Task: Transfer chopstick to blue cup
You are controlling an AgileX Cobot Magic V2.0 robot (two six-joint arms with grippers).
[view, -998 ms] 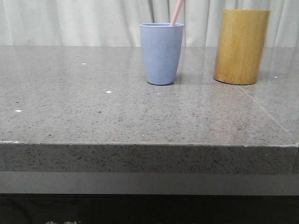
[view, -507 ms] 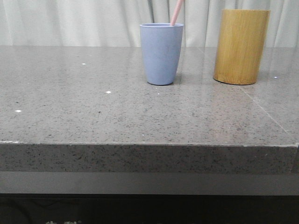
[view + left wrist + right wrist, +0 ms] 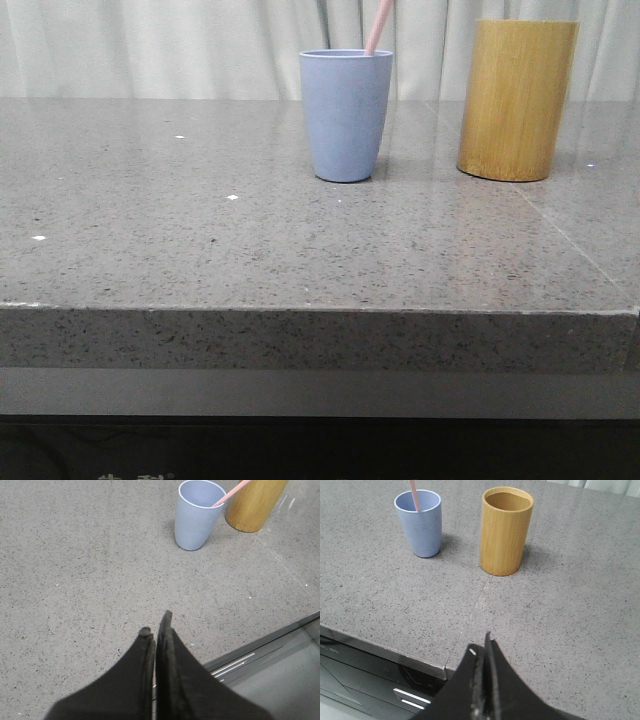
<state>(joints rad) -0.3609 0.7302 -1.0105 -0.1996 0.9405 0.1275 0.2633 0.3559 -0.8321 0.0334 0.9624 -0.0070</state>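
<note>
The chopstick [image 3: 378, 26] leans inside the blue cup [image 3: 345, 115] near the surface's [image 3: 200, 240] far edge, apparently delivered; both claws [image 3: 155, 630] [image 3: 484, 647] pressed together, empty

Grey stone table [image 3: 200, 250] w/ blue cup [image 3: 346, 115] & bamboo cylinder [image 3: 517, 98] upright, apart.

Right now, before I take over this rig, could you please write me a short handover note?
Left gripper: shut, empty, above bare table near its front edge.
Right gripper: shut, empty, also back by the front edge.
The chopstick stands leaning in the blue cup; the bamboo cylinder beside it looks empty.
Done: the transfer appears complete.
Left: nothing apparent; just confirm the chopstick stays put.
</note>
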